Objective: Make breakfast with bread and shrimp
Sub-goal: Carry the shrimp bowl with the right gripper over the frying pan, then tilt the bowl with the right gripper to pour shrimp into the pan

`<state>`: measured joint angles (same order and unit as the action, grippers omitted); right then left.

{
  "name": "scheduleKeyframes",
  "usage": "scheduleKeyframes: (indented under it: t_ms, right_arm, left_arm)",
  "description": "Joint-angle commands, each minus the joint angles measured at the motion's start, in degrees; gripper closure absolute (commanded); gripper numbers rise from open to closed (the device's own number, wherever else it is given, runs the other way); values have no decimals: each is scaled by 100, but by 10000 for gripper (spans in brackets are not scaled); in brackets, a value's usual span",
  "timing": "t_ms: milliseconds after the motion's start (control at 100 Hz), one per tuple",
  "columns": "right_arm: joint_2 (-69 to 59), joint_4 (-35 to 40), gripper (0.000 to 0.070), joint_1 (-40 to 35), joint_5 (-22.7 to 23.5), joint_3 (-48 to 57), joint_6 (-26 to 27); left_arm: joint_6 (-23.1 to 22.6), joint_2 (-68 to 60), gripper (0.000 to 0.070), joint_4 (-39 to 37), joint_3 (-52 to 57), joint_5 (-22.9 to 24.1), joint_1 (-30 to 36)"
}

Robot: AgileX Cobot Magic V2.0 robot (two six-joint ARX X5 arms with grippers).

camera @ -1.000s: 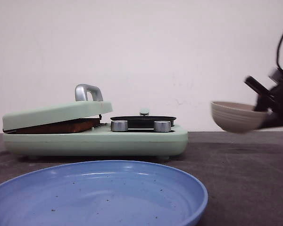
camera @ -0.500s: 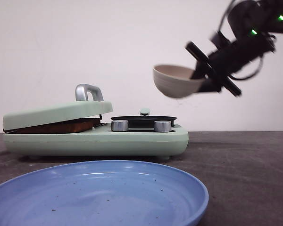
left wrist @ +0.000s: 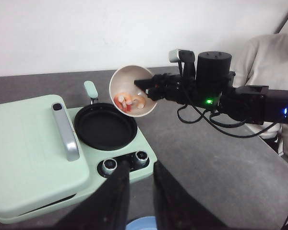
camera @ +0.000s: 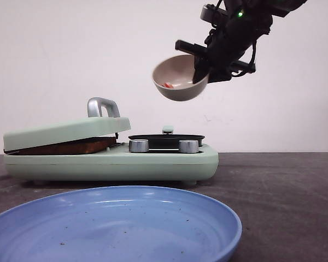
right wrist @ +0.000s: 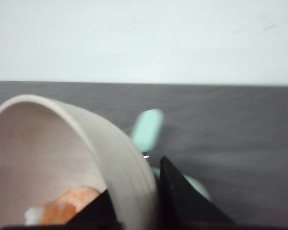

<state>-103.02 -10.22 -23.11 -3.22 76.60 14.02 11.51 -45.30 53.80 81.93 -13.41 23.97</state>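
My right gripper (camera: 201,68) is shut on the rim of a beige ribbed bowl (camera: 177,87). It holds the bowl in the air, tilted, above the black round pan (camera: 165,139) of a pale green breakfast maker. Small orange-red shrimp (left wrist: 127,102) lie inside the bowl (left wrist: 129,81); they also show in the right wrist view (right wrist: 67,203). Only a brown edge of the bread (camera: 65,146) shows under the maker's lowered lid (camera: 65,131). My left gripper (left wrist: 141,191) is open and empty, above the table in front of the maker's knobs.
A large blue plate (camera: 115,229) lies at the table's front; its rim shows below my left gripper (left wrist: 141,224). Two metal knobs (left wrist: 125,163) sit on the maker's front. A person in a white top (left wrist: 264,57) sits beyond the right arm.
My right arm has carried the bowl up and to the left, from low at the table's right side to above the black pan, and has tilted it.
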Motion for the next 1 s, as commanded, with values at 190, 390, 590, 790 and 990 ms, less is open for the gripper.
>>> scheduleKeyframes:
  t_ms: [190, 390, 590, 790, 990]
  right_arm:
    - [-81, -660, 700, -175, -479, 155, -975]
    - [-81, -918, 700, -468, -881, 155, -1628]
    - [-120, -1108, 700, -804, -1580, 153, -2170]
    - [-267, -1622, 700, -992, -1882, 153, -2830]
    - [-354, -1738, 700, -1099, -2245, 153, -3405]
  left_arm:
    - [-59, 37, 697, 66, 101, 4, 127]
    - [-57, 129, 697, 96, 101, 7, 129]
    - [-55, 197, 697, 284, 101, 4, 129]
    - [-50, 269, 697, 546, 101, 4, 129]
    - [-28, 334, 697, 752, 101, 4, 129]
